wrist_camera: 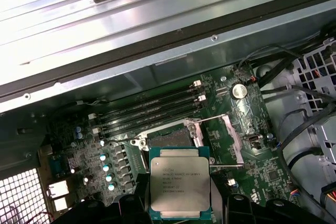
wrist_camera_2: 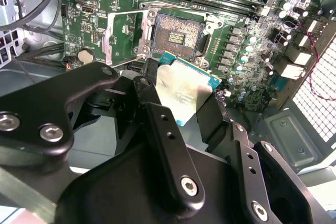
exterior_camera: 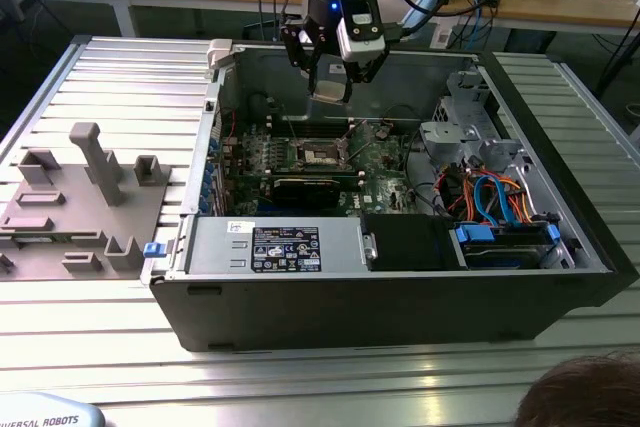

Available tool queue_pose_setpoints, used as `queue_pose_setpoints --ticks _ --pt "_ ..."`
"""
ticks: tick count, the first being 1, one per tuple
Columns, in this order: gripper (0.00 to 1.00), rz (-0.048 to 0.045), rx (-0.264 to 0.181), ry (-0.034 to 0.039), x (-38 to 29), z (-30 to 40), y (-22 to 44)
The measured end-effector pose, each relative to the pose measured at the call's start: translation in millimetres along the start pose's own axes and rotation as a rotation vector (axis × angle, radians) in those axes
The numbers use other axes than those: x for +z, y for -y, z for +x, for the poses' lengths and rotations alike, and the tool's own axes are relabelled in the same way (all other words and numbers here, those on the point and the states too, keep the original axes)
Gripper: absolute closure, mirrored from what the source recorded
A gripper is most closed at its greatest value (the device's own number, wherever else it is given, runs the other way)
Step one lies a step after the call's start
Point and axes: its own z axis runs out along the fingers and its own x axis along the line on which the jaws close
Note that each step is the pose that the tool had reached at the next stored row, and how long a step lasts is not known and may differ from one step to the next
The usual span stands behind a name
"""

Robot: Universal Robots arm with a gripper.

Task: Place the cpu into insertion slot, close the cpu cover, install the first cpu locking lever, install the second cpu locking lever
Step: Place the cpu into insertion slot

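Hanging over the open computer case, the arm held its gripper above the green motherboard, fingers closed on the edges of the cpu, which sat metal top up, raised off the board and not yet in the insertion slot. The cpu cover stood swung open beside the slot, leaving the recess bare. In my judgement, sound placement required squaring the chip's edges to the socket rim, centring it over the recess, and lowering it straight without tilt, letting go only once it lay flat.
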Motion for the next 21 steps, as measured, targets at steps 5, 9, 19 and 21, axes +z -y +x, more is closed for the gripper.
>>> queue_pose_setpoints --ticks 5,9,19,21 --pt "0.46 0.0001 0.002 0.0002 0.1 0.0 0.0" --pt "0.46 0.0002 0.005 0.0005 0.2 0.0 0.0" --pt "0.46 0.0006 0.01 0.0011 0.4 0.0 0.0" --pt "0.46 0.0007 0.011 0.0012 0.4 0.0 0.0"
